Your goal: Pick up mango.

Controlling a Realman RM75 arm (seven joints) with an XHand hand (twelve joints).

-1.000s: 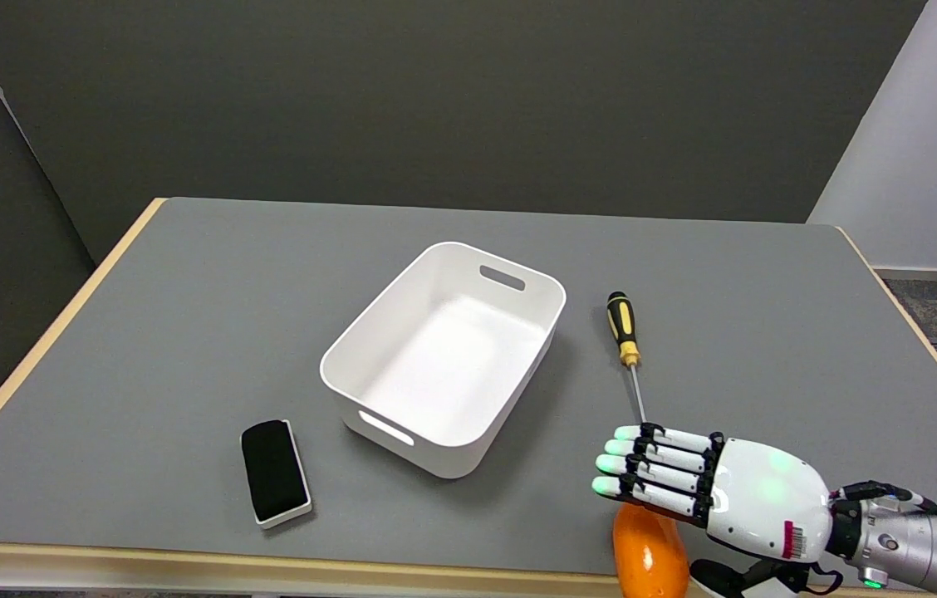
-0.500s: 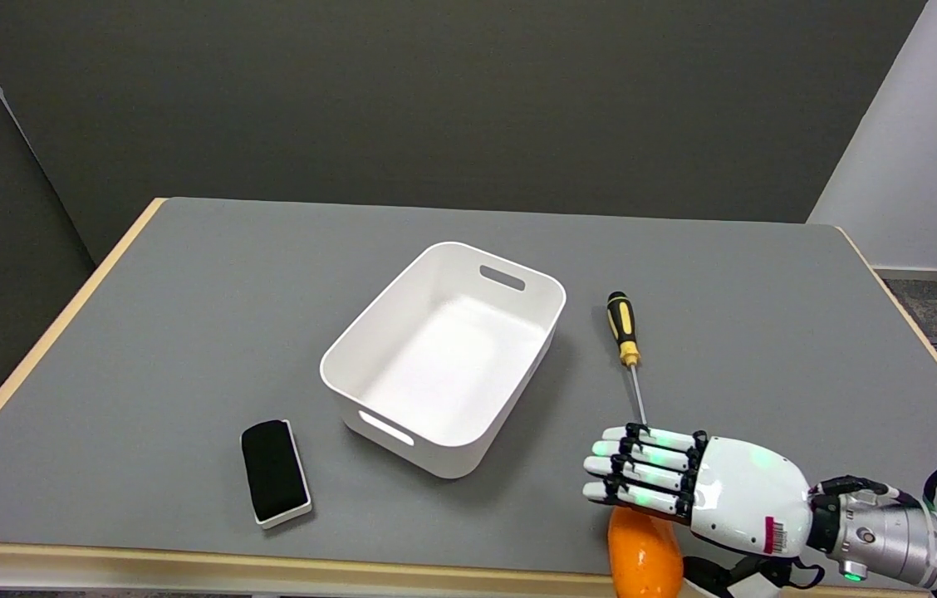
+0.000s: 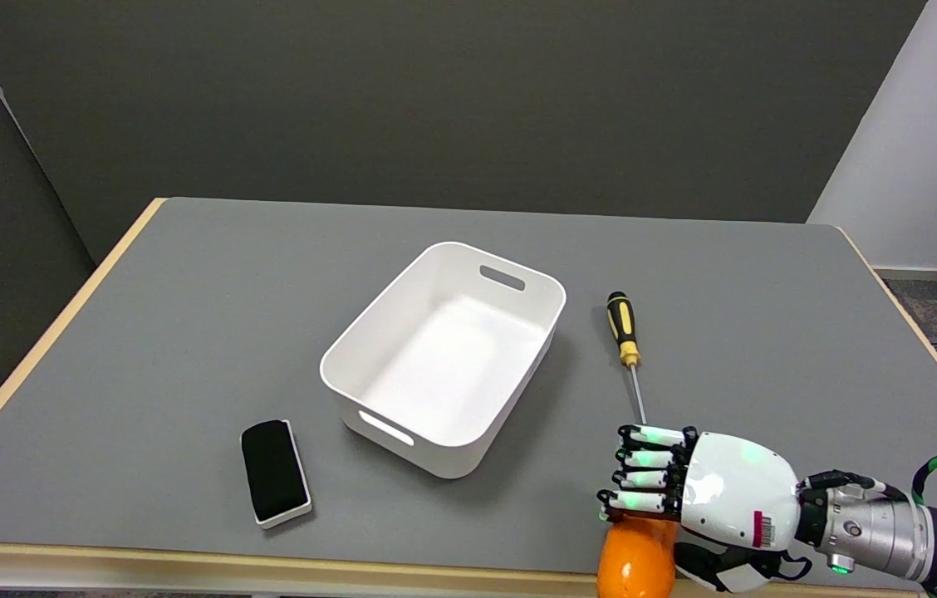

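Note:
An orange mango (image 3: 635,558) lies at the table's near edge, lower right, with its lower part cut off by the picture's bottom. My right hand (image 3: 709,494) comes in from the lower right and sits on top of it. The fingers (image 3: 643,477) are curled down over the mango's far side and the thumb is tucked against its right side, so the hand grips the fruit. The mango still rests on the grey table (image 3: 767,316).
A yellow-and-black screwdriver (image 3: 623,324) lies just beyond the hand, its tip close to the fingers. A white bin (image 3: 336,353) stands mid-table to the left. A black-and-white eraser (image 3: 273,469) lies near the front edge, further left.
The fingers have gone from stretched flat above the mango to curled down around it. The hand sank and moved slightly left, and the mango shifted a little left.

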